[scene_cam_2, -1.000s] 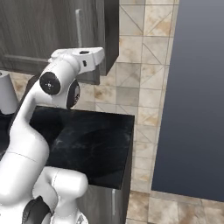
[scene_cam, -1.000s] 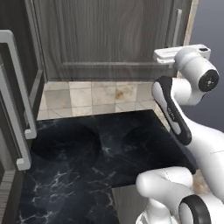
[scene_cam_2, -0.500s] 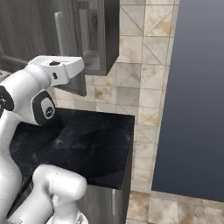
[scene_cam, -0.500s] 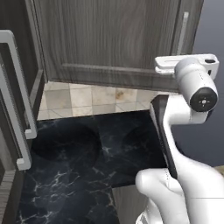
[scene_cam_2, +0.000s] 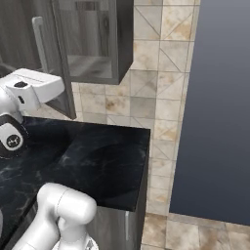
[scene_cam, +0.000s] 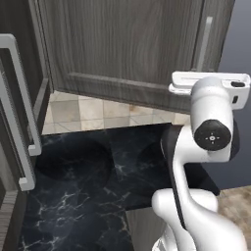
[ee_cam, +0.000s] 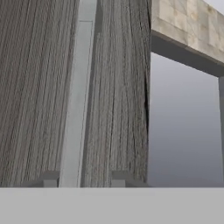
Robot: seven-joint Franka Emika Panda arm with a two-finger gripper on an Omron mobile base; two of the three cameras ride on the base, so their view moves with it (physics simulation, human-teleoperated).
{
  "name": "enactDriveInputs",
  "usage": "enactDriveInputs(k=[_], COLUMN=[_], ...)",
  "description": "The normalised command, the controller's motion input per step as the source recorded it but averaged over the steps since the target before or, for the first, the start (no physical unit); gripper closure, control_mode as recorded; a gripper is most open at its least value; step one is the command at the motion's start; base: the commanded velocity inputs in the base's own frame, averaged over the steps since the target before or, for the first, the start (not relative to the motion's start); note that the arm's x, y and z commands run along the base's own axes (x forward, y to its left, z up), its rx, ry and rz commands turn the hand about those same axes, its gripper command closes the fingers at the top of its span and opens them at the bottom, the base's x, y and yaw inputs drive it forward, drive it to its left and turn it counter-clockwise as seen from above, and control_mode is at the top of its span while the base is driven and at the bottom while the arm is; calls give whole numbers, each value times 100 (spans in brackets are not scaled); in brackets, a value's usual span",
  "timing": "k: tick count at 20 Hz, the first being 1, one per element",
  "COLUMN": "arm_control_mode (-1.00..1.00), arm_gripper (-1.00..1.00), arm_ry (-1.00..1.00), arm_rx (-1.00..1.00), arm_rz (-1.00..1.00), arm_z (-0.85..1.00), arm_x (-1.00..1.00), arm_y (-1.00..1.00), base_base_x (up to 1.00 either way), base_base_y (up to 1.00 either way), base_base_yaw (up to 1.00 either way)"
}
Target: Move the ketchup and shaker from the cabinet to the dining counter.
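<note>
**At the cabinet door handle**

My gripper is narrowed about the handle of the cabinet, one fingertip on either side. The bar's long axis runs up and down in my hand view. Ketchup and shaker are hidden behind the door.

light: even, bright | shadows: soft, on counter | blur: slight

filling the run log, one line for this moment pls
phase: opening cabinet | gripper: partly open around door handle | door: partly open
</note>
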Motion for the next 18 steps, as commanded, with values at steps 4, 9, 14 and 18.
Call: enactDriveInputs(k=[4,9,14,18], arm_control_mode=[-100,-100,-100,-100], arm_gripper=[-100,-100,-100,-100], arm_ry=[-2,-4,-8,-11], arm_rx=[0,0,0,0], arm_rz=[-7,-2,0,0], arm_z=[-5,-17,-3,1], arm_x=[-52,-17,-25,-20], arm_y=[0,0,4,17], base_base_x=[0,0,0,0], base_base_y=[0,0,0,0], base_base_yaw=[0,0,0,0])
